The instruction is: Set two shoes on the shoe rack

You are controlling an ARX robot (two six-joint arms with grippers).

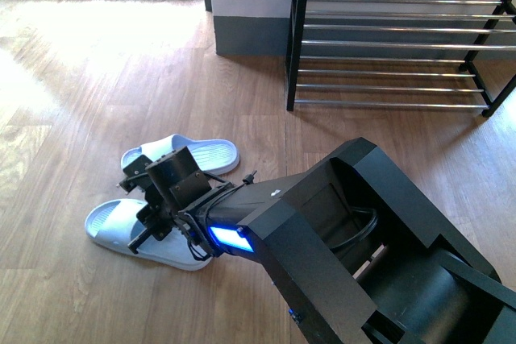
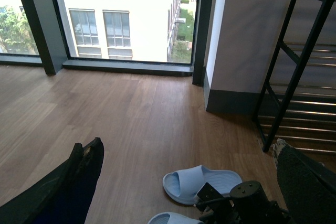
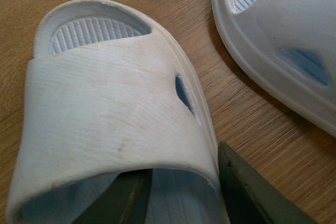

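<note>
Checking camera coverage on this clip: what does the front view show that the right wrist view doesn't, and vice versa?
Front only: the shoe rack, nothing on its visible rods, and the right arm itself. Right wrist only: the right gripper straddling the edge of the near slide strap, one jaw under it. Both: near slide and far slide on the wood floor.
</note>
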